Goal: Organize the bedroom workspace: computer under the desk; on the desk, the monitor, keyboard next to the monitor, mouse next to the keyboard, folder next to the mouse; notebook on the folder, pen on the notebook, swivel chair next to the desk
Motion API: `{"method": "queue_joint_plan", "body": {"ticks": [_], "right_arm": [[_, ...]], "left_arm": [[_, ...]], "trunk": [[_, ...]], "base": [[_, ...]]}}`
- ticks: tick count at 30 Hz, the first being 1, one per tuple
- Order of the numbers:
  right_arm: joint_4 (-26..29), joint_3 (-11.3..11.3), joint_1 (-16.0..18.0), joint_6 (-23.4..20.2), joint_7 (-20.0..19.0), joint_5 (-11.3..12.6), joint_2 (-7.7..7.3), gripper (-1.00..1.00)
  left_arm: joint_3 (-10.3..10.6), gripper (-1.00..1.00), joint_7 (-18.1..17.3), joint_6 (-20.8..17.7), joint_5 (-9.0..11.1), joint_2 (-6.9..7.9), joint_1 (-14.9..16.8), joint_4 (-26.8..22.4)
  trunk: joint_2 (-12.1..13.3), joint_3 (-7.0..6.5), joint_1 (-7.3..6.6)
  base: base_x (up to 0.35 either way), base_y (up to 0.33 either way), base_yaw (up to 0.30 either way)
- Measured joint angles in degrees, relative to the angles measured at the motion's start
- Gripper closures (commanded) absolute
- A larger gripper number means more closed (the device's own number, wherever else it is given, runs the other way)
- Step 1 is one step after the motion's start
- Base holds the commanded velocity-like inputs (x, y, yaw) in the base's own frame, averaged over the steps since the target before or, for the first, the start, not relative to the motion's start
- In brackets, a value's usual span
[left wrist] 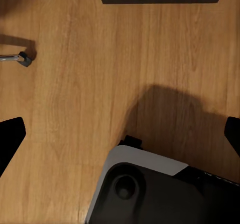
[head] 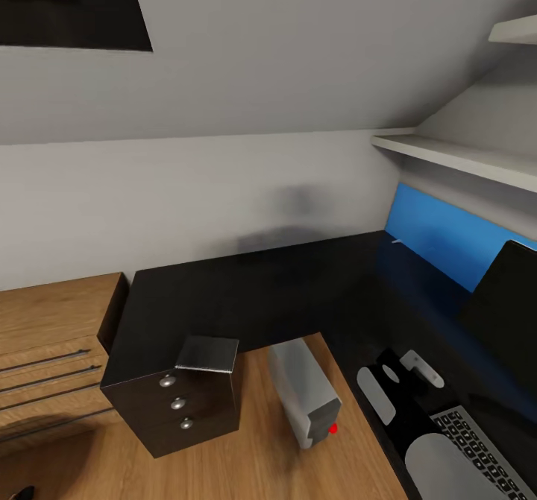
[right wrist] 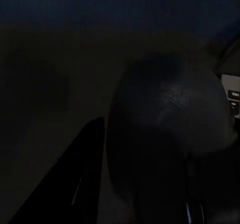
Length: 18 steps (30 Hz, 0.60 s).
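Note:
The desk (head: 246, 299) has a glossy black top and a blue back panel. At the right edge of the desk stands the monitor (head: 507, 306), with the keyboard (head: 481, 448) in front of it. My right gripper (head: 391, 372) hovers over the desk beside the keyboard. In the dark right wrist view a rounded black mouse (right wrist: 170, 129) sits against a finger (right wrist: 75, 189), apparently gripped. The grey computer (head: 304, 392) stands on the floor in the desk's inner corner. A flat grey notebook (head: 209, 353) lies on the drawer end. My left gripper (left wrist: 120, 136) hangs open over the wood floor.
A light-wood dresser (head: 45, 336) stands left of the desk's drawers (head: 179, 403). White shelves (head: 455, 153) hang above the blue panel. In the left wrist view a silver chair leg with a castor (left wrist: 22, 58) and my own base (left wrist: 150, 194) are on the floor.

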State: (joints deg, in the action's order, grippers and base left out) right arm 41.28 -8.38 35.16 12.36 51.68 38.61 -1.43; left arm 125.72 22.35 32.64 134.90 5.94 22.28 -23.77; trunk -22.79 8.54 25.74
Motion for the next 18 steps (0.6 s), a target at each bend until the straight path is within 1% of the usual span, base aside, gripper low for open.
{"method": "queue_joint_plan", "body": {"ticks": [4, 6, 16, 18], "right_arm": [[0.00, -0.02, 0.01, 0.00, -0.04, 0.00, -0.01, 1.00], [0.01, -0.13, 0.01, 0.00, -0.06, 0.00, 0.01, 1.00], [0.01, -0.26, 0.01, 0.00, -0.02, 0.00, 0.03, 1.00], [0.01, -0.26, 0.01, 0.01, -0.02, -0.02, 0.03, 1.00]], "left_arm": [[-0.04, -1.00, 0.07, 0.00, 0.00, 0.02, 0.00, 0.00], [-0.03, -1.00, 0.07, 0.00, 0.01, 0.02, 0.00, 0.00], [-0.05, -1.00, 0.16, -0.01, -0.01, 0.02, 0.00, 0.00], [-0.05, -1.00, 0.16, -0.01, -0.01, 0.02, 0.00, 0.00]], "trunk": [[0.00, 0.00, 0.00], [0.00, 0.00, 0.00], [0.00, 0.00, 0.00], [0.00, 0.00, 0.00]], "base": [[0.000, 0.000, -0.010], [0.000, 0.000, -0.121], [0.000, 0.000, -0.245], [0.000, 0.000, -0.177]]}}
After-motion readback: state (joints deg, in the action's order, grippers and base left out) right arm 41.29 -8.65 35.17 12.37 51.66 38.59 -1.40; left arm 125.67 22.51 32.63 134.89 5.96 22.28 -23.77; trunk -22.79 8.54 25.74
